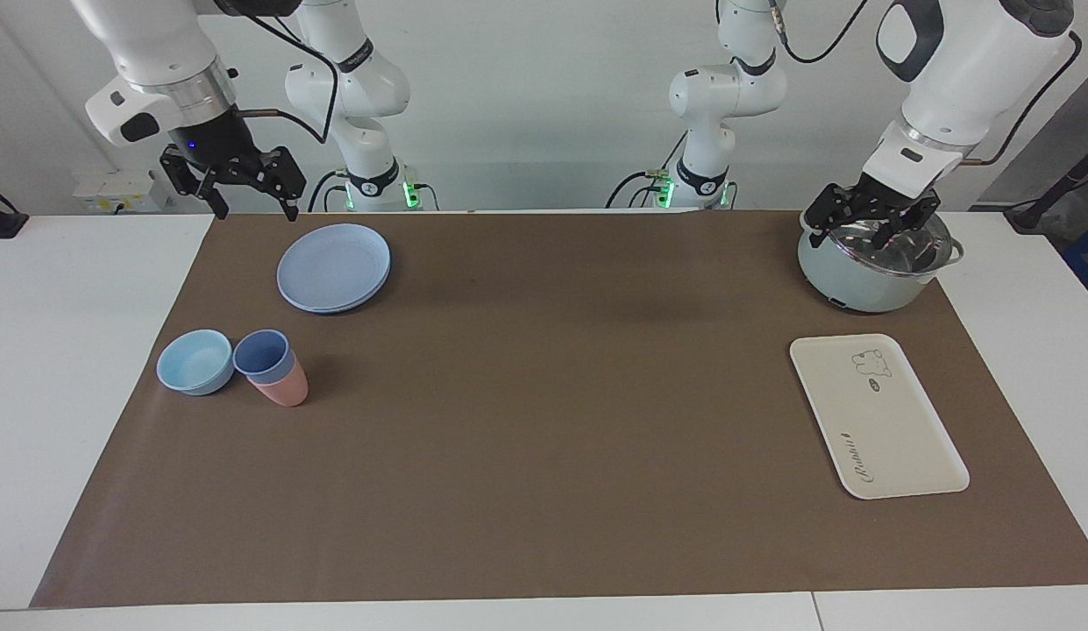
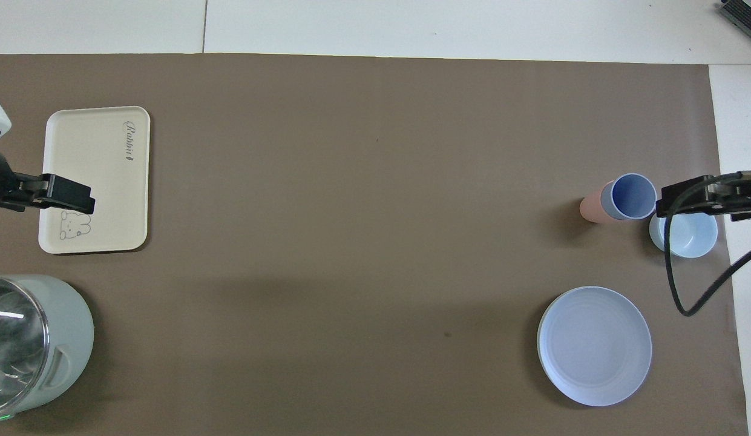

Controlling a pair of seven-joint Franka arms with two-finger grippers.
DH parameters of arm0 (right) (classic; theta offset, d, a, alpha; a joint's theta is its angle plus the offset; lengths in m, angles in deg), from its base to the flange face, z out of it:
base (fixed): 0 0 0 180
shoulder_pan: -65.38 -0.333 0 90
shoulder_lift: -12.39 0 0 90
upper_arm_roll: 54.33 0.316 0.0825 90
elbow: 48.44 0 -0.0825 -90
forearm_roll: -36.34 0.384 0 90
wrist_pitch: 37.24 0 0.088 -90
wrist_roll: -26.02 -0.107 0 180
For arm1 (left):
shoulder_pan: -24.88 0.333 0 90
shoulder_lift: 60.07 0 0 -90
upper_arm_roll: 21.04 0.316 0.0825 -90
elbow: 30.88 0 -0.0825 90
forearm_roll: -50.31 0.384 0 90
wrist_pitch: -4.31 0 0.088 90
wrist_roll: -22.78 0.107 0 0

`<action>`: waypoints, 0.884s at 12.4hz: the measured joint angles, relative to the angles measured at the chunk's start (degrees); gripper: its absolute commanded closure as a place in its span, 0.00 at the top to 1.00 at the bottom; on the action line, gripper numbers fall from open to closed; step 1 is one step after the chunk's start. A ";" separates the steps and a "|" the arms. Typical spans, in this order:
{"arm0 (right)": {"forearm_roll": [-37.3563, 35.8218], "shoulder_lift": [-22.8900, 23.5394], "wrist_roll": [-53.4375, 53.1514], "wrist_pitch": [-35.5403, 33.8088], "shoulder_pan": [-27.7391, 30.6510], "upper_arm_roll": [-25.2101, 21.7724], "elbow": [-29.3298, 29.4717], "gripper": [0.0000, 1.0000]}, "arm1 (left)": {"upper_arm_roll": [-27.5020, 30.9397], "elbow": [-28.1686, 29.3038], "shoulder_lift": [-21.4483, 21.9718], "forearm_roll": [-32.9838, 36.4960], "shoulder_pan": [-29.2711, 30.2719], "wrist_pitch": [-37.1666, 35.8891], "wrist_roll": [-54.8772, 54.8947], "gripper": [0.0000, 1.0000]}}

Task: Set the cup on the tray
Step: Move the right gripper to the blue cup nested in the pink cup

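Nested in the pink tumbler [image 1: 285, 386], the cup [image 1: 263, 353]; tray [image 1: 877, 416] bare; both hands wide open, empty, clearer facing.

cursive "Rabbit" on the tray [image 2: 97, 158], beside bear drawing

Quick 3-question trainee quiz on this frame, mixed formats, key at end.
1. True or false: the cup already stands on the tray.
2. The cup sits nested in what? A) pink tumbler B) light-blue bowl C) pot
3. Fill in: the left gripper hangs over the ____; the right gripper waits raised near the plates.

Key: 1 false; 2 A; 3 tray.
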 measured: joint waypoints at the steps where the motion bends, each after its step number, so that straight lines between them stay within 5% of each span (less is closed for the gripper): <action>1: 0.00 -0.04 0.00 0.00 0.00 0.00 -0.11 1.00 | 0.00 0.00 0.00 0.00 0.00 0.00 0.00 1.00; 9: 0.00 -1.67 0.01 -3.41 0.05 0.00 -0.95 0.99 | 0.00 0.00 0.00 0.00 0.00 0.00 0.00 1.00; 11: 0.00 -1.90 0.01 -2.85 0.26 -0.02 -0.99 0.91 | 0.00 0.00 0.00 0.00 0.00 0.00 0.00 1.00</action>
